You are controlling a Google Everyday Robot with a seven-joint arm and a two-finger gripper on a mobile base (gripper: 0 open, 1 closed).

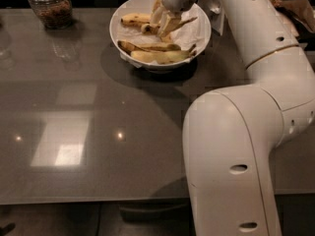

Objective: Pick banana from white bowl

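The white bowl (202,33) stands at the back middle of the table, lined with white paper. My gripper (165,22) reaches down into it from above. Its pale fingers (171,24) are closed across the middle of the slim banana (147,28). The banana's dark tip shows to the left of the gripper and its thin stem sticks out to the right. It is lifted off the bottom of the bowl. A brown-speckled banana (134,18) lies at the bowl's back left. A thin dark-ended banana (147,46) and a larger pale greenish-yellow banana (160,56) lie along the front.
A glass jar (49,5) with brown contents stands at the back left of the grey table (98,132). My white arm (256,107) crosses the right side of the view. Brown paper items (298,6) lie at the back right.
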